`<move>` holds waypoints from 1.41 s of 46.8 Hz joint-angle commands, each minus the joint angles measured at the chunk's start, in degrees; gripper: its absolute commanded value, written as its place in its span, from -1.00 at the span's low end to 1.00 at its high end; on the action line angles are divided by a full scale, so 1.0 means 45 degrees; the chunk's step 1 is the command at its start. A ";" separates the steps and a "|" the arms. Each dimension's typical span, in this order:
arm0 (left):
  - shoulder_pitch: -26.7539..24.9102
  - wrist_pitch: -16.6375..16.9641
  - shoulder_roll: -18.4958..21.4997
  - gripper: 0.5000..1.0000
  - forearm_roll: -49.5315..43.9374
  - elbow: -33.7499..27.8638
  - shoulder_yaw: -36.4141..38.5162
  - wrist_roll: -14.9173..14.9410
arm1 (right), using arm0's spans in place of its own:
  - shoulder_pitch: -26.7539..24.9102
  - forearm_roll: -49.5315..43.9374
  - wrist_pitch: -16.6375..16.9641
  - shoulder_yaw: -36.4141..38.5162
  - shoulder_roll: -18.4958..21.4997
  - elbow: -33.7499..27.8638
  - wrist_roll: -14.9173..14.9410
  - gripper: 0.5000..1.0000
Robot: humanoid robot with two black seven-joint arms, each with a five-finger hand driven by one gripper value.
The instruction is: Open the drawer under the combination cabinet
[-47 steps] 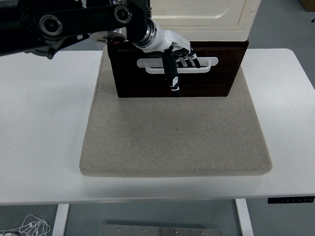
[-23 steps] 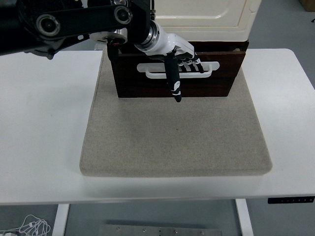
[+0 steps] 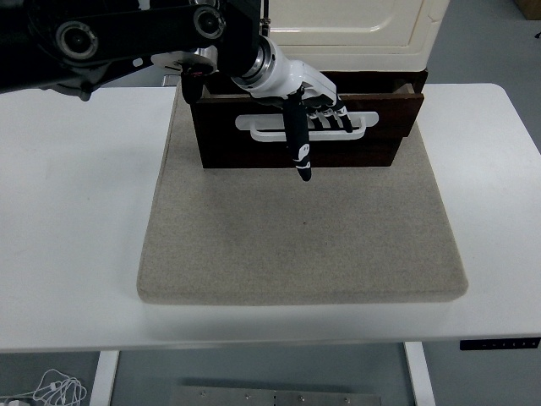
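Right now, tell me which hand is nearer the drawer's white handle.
Left. The left hand has its fingers hooked through the white handle on the dark drawer front. The right hand is out of view.

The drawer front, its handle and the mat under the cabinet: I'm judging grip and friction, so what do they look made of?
Drawer front: dark brown, faintly glossy, likely stained wood or veneer. Handle: smooth white bar, probably plastic; left hand curls its fingers around it. Mat: beige, matte, fuzzy, looks like felt.
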 commanded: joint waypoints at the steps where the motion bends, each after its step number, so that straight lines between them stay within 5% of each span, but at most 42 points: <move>1: -0.0003 -0.0058 0.0017 1.00 0.0009 0.0016 -0.0040 0.0002 | 0.0000 0.0000 0.0000 0.0000 0.0000 0.0000 -0.0001 0.70; 26: -0.0042 -0.1171 0.0076 1.00 0.0009 -0.0004 -0.0469 0.0002 | 0.0000 0.0000 0.0000 0.0000 0.0000 0.0000 -0.0001 0.70; 66: -0.0042 -0.1894 0.0369 1.00 -0.0011 -0.0511 -0.1094 0.0021 | 0.0000 0.0000 0.0000 0.0000 0.0000 0.0000 -0.0001 0.70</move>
